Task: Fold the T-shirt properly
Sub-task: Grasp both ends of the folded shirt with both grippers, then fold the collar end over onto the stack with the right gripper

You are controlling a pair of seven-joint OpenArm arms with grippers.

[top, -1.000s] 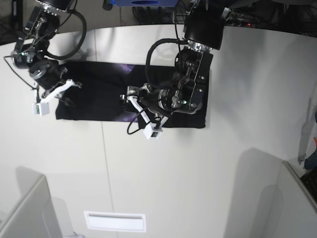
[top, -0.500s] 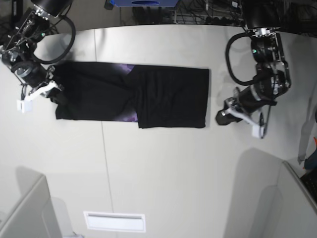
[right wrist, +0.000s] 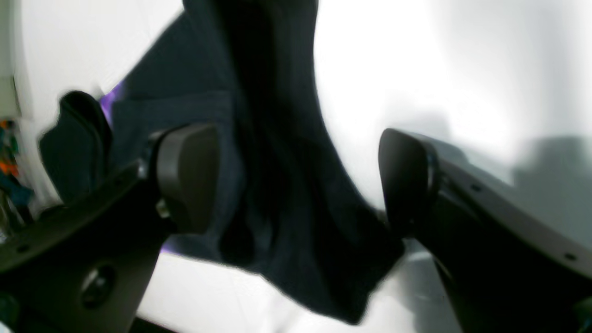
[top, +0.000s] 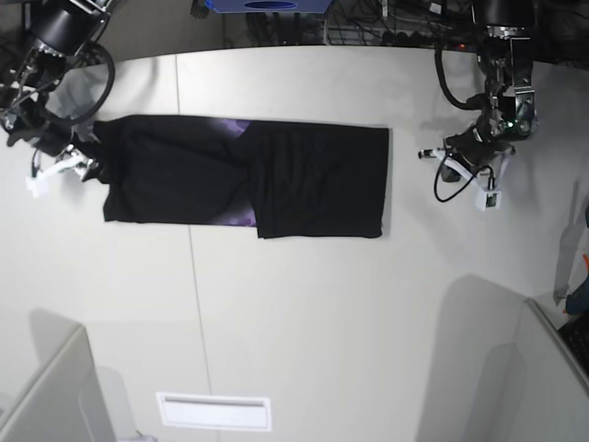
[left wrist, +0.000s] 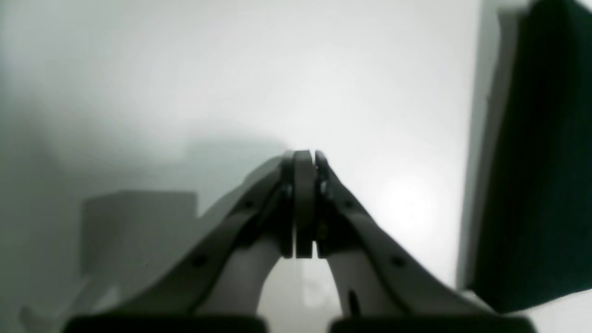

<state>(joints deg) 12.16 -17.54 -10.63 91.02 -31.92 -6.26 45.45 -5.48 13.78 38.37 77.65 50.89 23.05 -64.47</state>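
The black T-shirt (top: 276,175) lies flat as a long band across the table, with a purple patch (top: 232,127) showing at its top fold. My right gripper (top: 57,173) is at the shirt's left end. In the right wrist view this gripper (right wrist: 296,180) is open, and loose black cloth (right wrist: 277,138) hangs between its fingers (right wrist: 185,175) unclamped. My left gripper (top: 483,189) hovers over bare table right of the shirt. The left wrist view shows it (left wrist: 303,157) shut on nothing.
A blurred dark shape (left wrist: 532,162) fills the right edge of the left wrist view. Grey partitions stand at the front left (top: 46,396) and front right (top: 543,378). A white slot plate (top: 213,411) sits near the front edge.
My left arm has left the shirt's middle, swung to the table's right side, and shut. My right gripper has opened at the shirt's left end and drawn slightly left.
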